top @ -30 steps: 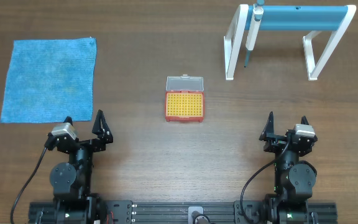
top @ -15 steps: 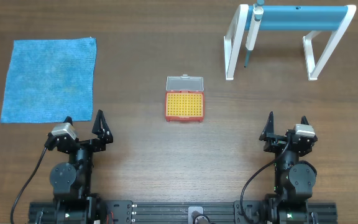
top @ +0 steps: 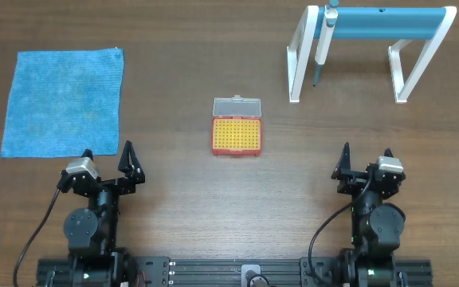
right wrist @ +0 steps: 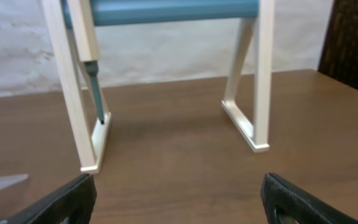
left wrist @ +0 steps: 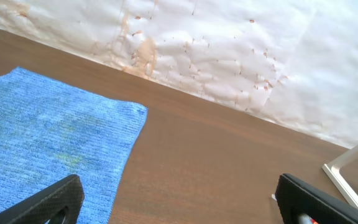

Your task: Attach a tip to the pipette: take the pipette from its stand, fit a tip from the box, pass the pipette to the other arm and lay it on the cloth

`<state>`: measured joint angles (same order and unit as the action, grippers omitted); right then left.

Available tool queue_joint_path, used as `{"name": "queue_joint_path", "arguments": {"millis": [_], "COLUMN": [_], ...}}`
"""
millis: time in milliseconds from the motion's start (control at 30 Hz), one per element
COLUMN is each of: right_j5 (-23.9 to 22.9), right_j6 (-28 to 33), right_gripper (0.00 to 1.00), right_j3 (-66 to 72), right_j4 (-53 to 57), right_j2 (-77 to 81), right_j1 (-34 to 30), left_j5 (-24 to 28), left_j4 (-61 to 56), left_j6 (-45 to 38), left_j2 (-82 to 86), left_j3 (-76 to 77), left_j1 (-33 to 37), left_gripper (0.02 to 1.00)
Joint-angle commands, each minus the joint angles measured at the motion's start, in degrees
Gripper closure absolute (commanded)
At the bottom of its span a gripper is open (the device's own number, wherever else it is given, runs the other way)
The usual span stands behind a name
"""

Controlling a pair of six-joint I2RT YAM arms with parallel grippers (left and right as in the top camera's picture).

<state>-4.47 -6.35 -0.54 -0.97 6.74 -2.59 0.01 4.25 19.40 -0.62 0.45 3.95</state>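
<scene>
The blue-grey pipette hangs upright at the left end of the white stand at the far right; the right wrist view shows the pipette beside the stand's leg. An orange tip box with its clear lid flipped back sits mid-table. The blue cloth lies flat at the far left, and the cloth fills one side of the left wrist view. My left gripper rests open near its base, just below the cloth. My right gripper rests open near its base, holding nothing.
The stand's blue crossbar spans its two white frames. A white papered wall rises behind the table's far edge. Bare wooden tabletop stretches between both arms and the tip box.
The right arm has shifted very slightly; everything else is as before.
</scene>
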Motion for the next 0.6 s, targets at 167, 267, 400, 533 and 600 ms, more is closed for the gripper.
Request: {"name": "queue_joint_path", "arguments": {"millis": [167,267,400,533,600], "right_j5": [3.1,3.0,3.0,3.0,3.0], "right_j6": [-2.1,-1.8,1.1,1.1,1.1], "right_gripper": [0.141,0.141,0.139,0.141,0.141], "right_j3": [-14.4,-18.2,-22.6,-27.3,-29.4], "right_j4": [-23.8,-40.5,-58.2,-59.6,-59.6], "right_j2": [38.9,56.8,75.3,82.9,84.6], "right_j1": [3.2,5.1,5.1,5.1,5.2], "left_j5": [-0.9,-0.9,-0.9,-0.9,-0.9], "left_j4": [0.3,0.3,0.3,0.3,0.2], "left_j6": [-0.3,-0.3,-0.3,-0.3,-0.3], "left_j2": [0.4,0.4,0.4,0.4,0.4], "left_j3": [-0.1,-0.1,-0.1,-0.1,-0.1], "left_j1": [0.2,0.2,0.2,0.2,0.2], "left_gripper": [0.02,0.018,0.02,0.02,0.02]}}
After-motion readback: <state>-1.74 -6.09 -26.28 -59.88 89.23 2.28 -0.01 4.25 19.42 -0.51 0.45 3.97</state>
